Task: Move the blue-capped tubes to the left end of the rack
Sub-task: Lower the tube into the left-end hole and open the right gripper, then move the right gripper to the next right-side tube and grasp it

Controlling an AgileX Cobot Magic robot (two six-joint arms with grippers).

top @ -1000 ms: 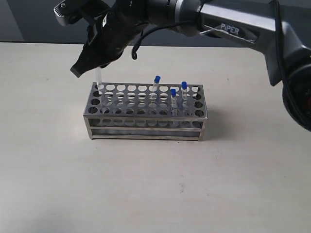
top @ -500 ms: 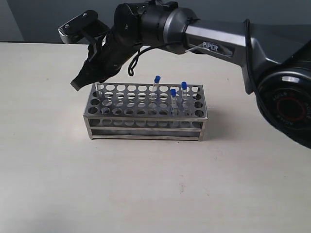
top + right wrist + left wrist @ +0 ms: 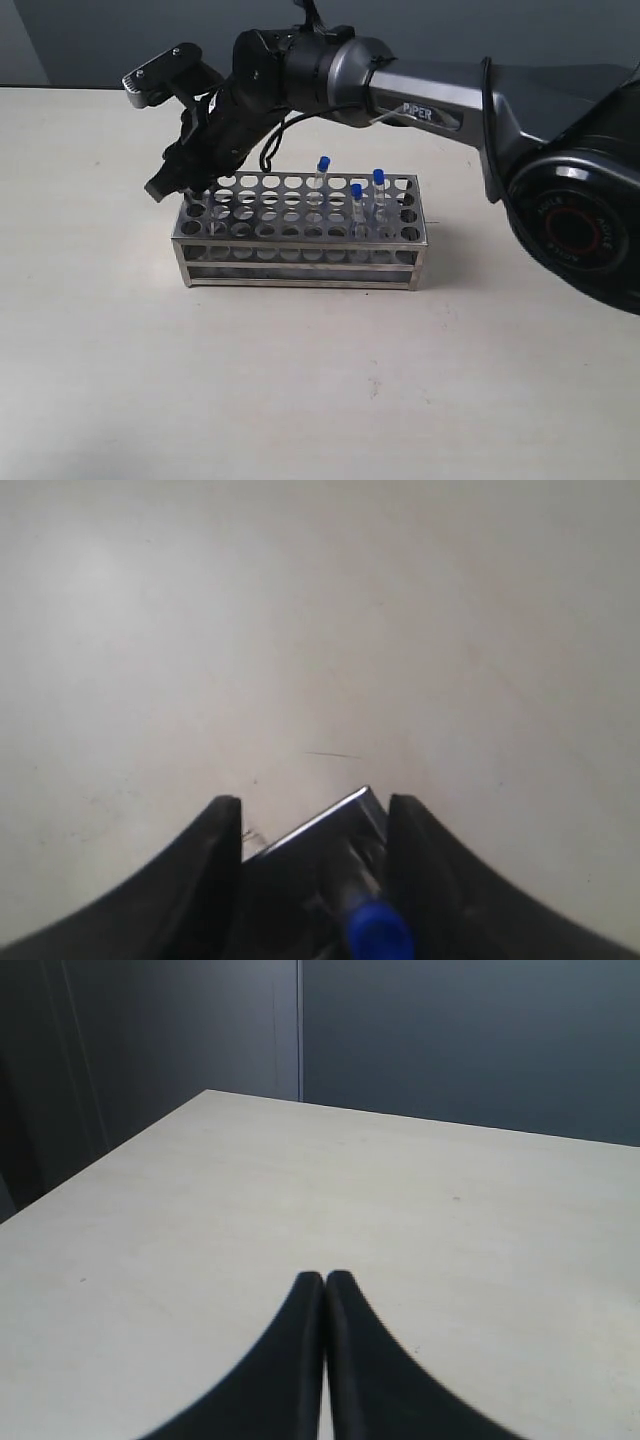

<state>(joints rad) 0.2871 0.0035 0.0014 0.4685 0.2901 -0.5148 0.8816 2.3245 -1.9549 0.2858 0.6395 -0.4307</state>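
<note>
The shiny steel rack (image 3: 300,262) stands mid-table. Three blue-capped tubes (image 3: 323,165), (image 3: 356,190), (image 3: 379,176) stand upright in its right half. My right gripper (image 3: 170,186) reaches across and sits low over the rack's far-left corner. In the right wrist view its jaws (image 3: 315,805) stand apart, open, with the fourth tube's blue cap (image 3: 380,930) between them, close to one finger, above the rack corner (image 3: 335,820). My left gripper (image 3: 325,1277) is shut on nothing over bare table and is out of the exterior view.
The right arm (image 3: 430,95) stretches from the right edge over the back of the rack. Pale tabletop (image 3: 300,380) surrounds the rack, with a dark wall (image 3: 80,40) behind the table's far edge.
The right gripper has come down onto the rack's left end. The clear tube that showed below its fingers has sunk into a corner hole and is now hidden behind the gripper.
</note>
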